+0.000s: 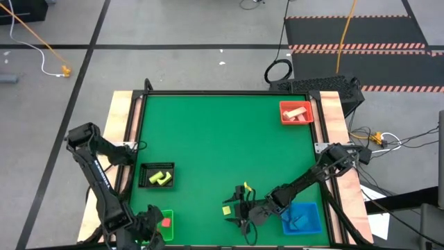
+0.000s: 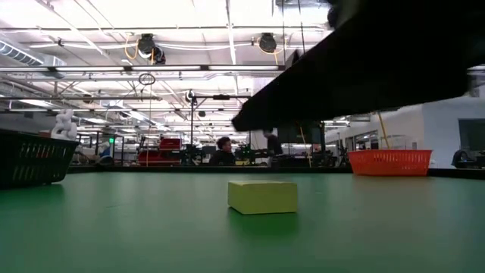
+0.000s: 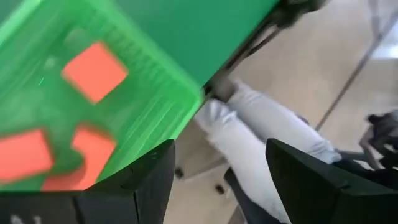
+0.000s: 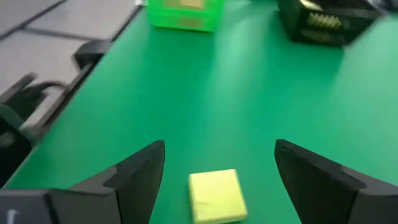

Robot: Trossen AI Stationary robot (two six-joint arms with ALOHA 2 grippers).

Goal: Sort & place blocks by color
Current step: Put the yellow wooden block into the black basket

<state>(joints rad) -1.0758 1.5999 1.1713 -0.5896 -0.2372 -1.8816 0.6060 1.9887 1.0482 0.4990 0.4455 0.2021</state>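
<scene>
I see the green table from above with four small boxes on it. Up in the upper right of the high view sits a red tray, and pale wood blocks lie inside it. In the lower right is a blue tray with blue blocks in it; my right arm crosses over part of this tray. On the left side is a black bin, and it holds yellow blocks. In the lower left corner is a green tray with red blocks inside. My left wrist view shows three of those red pieces in it.

One yellow block lies alone on the bare table, low in the middle of the high view, outside every box. It is flat and square.

My right gripper sits just beside this block, to its right in the high view. In my right wrist view its two fingers are spread wide, one on each side of the yellow block, and they hold nothing.

My left gripper hangs at the edge of the green tray in the lower left. Its fingers are spread apart and empty too.
</scene>
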